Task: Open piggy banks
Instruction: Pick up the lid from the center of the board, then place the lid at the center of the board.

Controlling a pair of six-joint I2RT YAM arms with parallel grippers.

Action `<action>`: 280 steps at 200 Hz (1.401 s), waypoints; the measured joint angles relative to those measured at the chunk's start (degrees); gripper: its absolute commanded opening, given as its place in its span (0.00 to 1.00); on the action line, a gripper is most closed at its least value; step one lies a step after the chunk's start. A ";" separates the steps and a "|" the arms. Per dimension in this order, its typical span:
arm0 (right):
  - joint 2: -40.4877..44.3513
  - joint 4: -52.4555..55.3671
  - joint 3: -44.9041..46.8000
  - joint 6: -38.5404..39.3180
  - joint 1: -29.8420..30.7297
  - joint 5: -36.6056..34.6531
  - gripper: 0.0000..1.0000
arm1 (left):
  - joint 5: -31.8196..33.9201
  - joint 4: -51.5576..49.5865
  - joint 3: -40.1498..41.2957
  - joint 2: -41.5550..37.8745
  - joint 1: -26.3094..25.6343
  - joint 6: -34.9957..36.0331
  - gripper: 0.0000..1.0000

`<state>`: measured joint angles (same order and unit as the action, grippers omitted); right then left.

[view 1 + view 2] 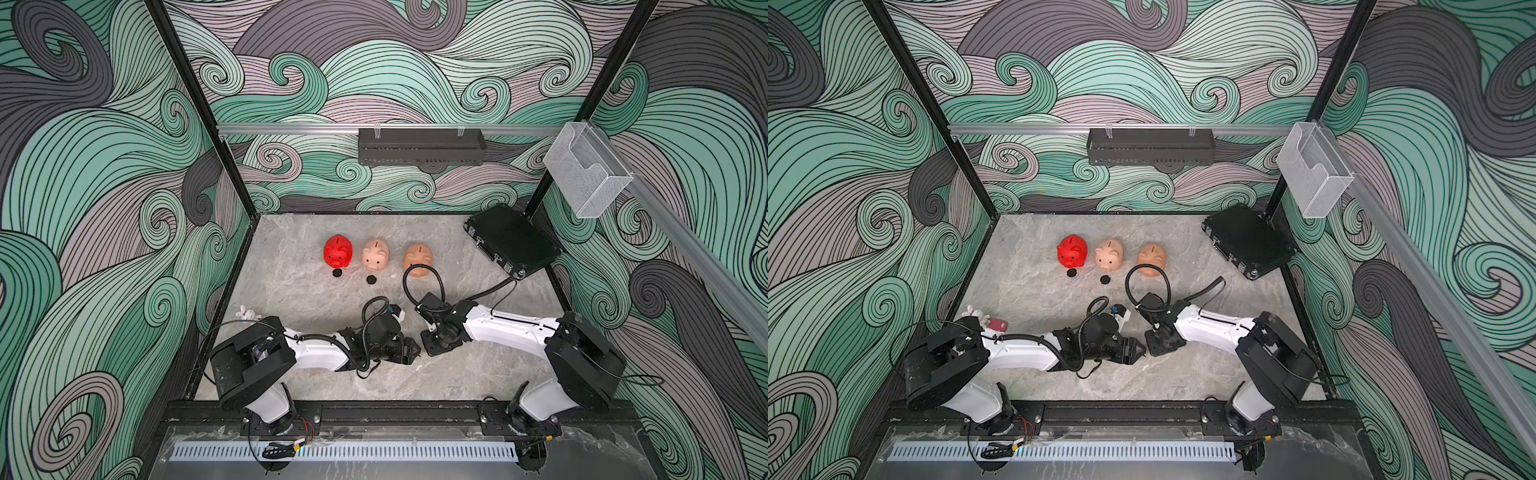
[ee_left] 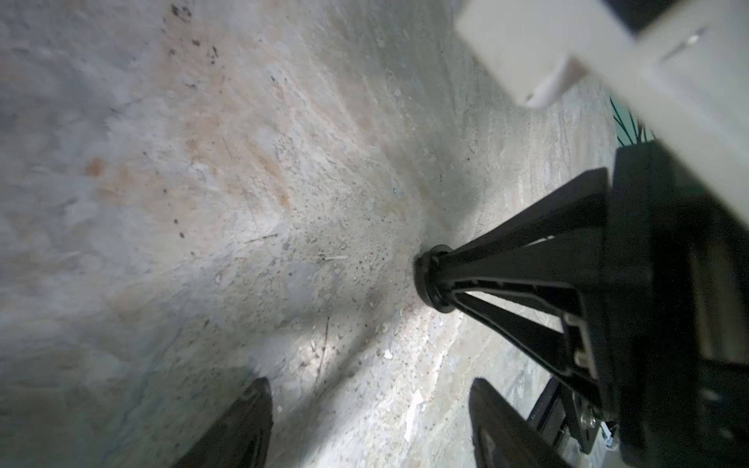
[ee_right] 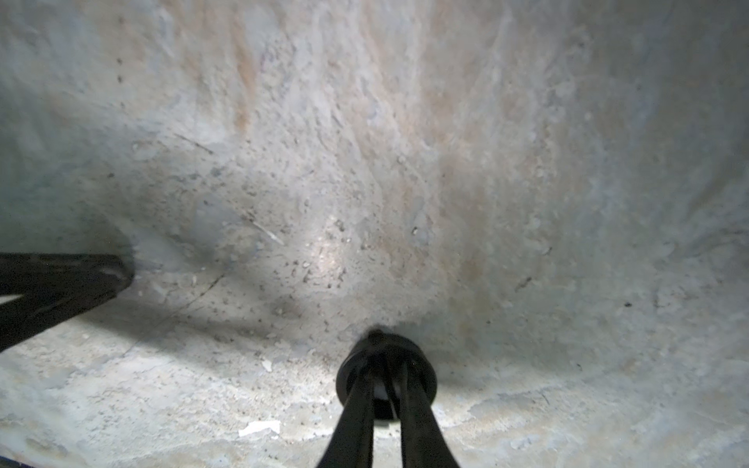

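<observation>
Far back on the gray table (image 1: 316,291), three piggy banks in a row, all upright, coin slots on top, insides not to be seen. Red piggy bank (image 1: 338,251) on the left, light pink piggy bank (image 1: 375,255) just beside, darker peach piggy bank (image 1: 417,259) a little apart on the right. One loose plug (image 1: 338,273), small, round and black, flat on the table just in front of the red pig; another loose plug (image 1: 371,279) just in front of the light pink pig. Third plug (image 3: 427,379) pinched tight between the tips of the right pincer (image 3: 385,364), low over bare table near the front middle, well apart from the pigs. Left pincer (image 2: 371,425) spread apart over bare table, just beside the right one. Black cable loop (image 1: 419,282) from the right arm in front of the peach pig, hiding part of the face. Flat black case (image 1: 513,241) shut, in the far right corner. See-through mesh box (image 1: 586,170) up on the right rail, black tray (image 1: 422,146) up on the back rail. Small white toy bunny (image 1: 248,312) near the left edge, beside the left arm.
</observation>
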<state>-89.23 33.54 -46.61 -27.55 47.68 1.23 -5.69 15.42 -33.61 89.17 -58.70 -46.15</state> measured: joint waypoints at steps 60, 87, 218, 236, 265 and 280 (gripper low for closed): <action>-0.76 0.02 -0.48 0.13 0.11 -0.46 0.12 | 0.55 0.02 0.11 -0.04 0.00 -0.04 0.75; -1.57 0.57 -1.29 0.26 0.50 -1.11 0.07 | 0.79 0.02 0.22 -0.15 0.00 -0.22 0.75; 13.68 -3.63 2.75 0.31 0.35 -1.03 0.00 | 5.42 -6.67 0.39 -8.92 0.61 0.92 0.77; 18.91 -7.56 4.11 -0.09 -2.03 0.50 0.00 | 5.70 -8.28 -1.22 -10.23 2.34 2.32 0.78; 23.63 -15.13 8.20 -2.56 -8.98 4.79 0.00 | 5.44 -9.20 -3.06 -10.32 6.80 4.20 0.77; 23.74 -18.93 10.25 -4.55 -12.70 7.37 0.00 | 4.63 -9.33 -3.15 -10.32 9.40 4.79 0.77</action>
<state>-65.49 14.61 -36.36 -32.10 34.98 8.60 -1.06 6.09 -36.75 78.85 -49.30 -41.36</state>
